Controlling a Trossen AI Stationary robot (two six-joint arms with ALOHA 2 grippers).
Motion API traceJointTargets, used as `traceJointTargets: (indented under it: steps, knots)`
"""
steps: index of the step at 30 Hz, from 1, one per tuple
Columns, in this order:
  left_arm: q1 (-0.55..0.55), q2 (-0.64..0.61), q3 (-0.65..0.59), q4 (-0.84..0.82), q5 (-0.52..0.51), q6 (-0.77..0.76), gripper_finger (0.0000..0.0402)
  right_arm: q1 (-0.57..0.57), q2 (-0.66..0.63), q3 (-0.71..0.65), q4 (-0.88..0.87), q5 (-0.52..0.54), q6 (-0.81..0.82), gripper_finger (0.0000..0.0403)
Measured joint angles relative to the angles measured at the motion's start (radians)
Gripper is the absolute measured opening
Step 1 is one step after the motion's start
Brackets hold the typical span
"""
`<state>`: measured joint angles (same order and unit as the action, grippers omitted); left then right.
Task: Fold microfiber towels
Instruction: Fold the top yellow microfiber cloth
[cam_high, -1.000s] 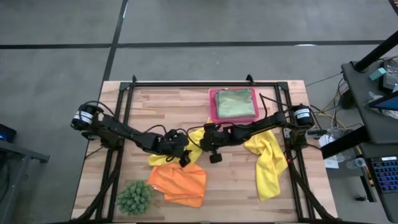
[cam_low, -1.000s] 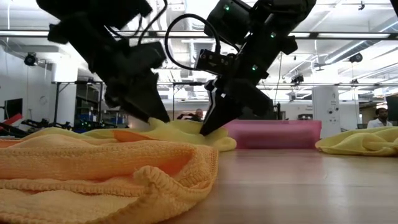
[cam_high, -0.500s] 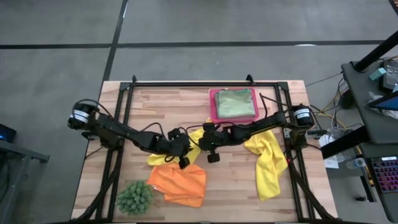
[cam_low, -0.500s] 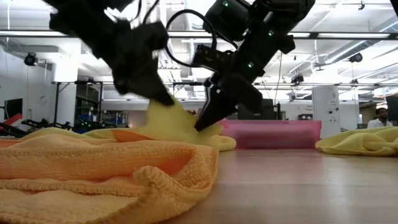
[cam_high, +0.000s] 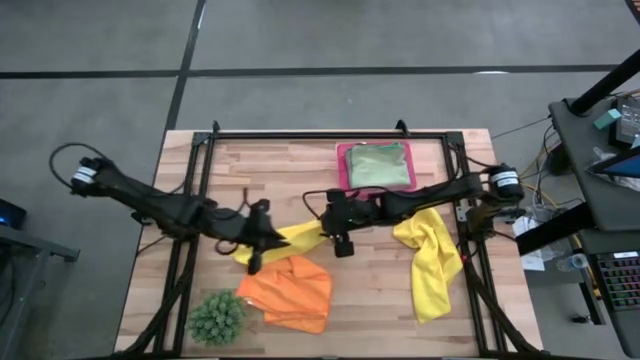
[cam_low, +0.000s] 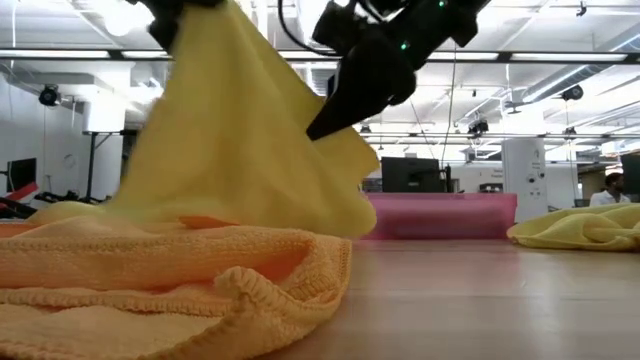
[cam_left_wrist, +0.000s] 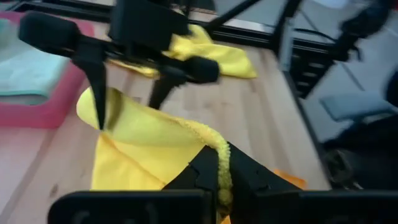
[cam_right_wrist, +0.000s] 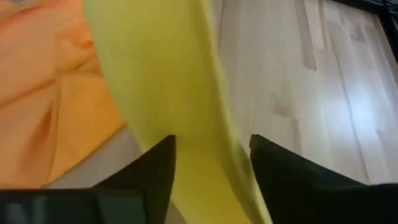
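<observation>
The left gripper (cam_high: 262, 233), left of centre in the high view, is clamped on one edge of a yellow towel (cam_high: 296, 236) and holds it lifted off the table (cam_high: 380, 300). The right gripper (cam_high: 325, 217), at frame centre, has its fingers spread apart, with the cloth running between them. An orange towel (cam_high: 290, 293) lies below. A second yellow towel (cam_high: 430, 262) lies at right.

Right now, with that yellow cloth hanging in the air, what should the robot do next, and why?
Probably draw the right gripper clear: its fingers stand open around the yellow towel, while the left gripper, shut on an edge, lifts it above the orange towel.
</observation>
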<state>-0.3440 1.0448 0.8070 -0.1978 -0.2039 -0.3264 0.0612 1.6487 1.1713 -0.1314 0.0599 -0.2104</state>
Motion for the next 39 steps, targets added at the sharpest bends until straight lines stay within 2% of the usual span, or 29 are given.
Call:
traceJointTargets:
  steps: [6,10,12,17,22,31,35,39]
  knots:
    - [-0.077,-0.108,-0.012,-0.075,0.013,-0.007,0.0,-0.014,-0.045,-0.041,-0.019,-0.015,0.0,0.0251]
    - [-0.109,-0.136,-0.013,-0.076,0.015,-0.007,0.0,-0.024,-0.043,-0.092,0.008,-0.019,0.012,0.0266]
    - [-0.119,-0.138,-0.013,-0.083,0.015,-0.009,0.0,-0.033,-0.039,-0.123,0.04,-0.062,0.039,0.0269]
    - [-0.143,-0.116,-0.018,-0.106,0.03,-0.091,0.0,-0.06,-0.007,-0.21,0.252,-0.219,0.148,0.027]
    - [-0.162,-0.071,-0.027,-0.116,0.086,-0.236,0.0,-0.062,0.058,-0.249,0.443,-0.258,0.185,0.0268]
    - [-0.19,0.052,-0.026,-0.098,0.242,-0.556,0.0,-0.062,0.213,-0.107,0.482,-0.412,0.171,0.0258]
    - [-0.204,0.118,-0.026,-0.073,0.293,-0.608,0.0,-0.062,0.281,-0.03,0.481,-0.472,0.141,0.0258]
    - [-0.21,0.162,-0.022,-0.058,0.303,-0.611,0.0,-0.062,0.351,0.027,0.479,-0.547,0.108,0.0251]
